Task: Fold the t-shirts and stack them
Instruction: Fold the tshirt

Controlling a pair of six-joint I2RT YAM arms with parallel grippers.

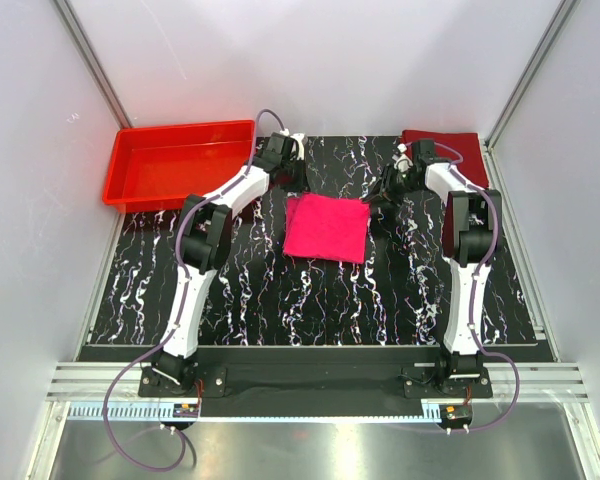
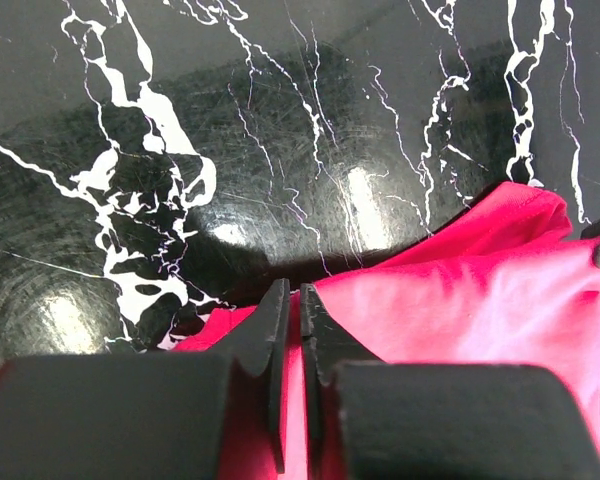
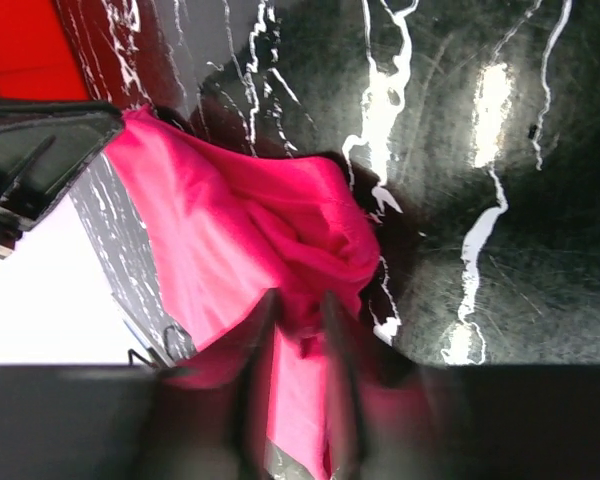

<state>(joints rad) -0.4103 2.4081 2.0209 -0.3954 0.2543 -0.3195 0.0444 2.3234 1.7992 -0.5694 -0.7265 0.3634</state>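
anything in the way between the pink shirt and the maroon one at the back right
Nothing loose shows. Between the pink shirt and the maroon shirt lie only bare mat and the right arm, whose right gripper pinches the pink shirt's far corner.

A bright red plastic tray (image 1: 180,130) sits at the far left corner of the black, white-veined tabletop (image 1: 280,300). White walls (image 1: 330,60) close in the tabletop's far and side edges, and a metal rail (image 1: 310,384) runs along its near edge.
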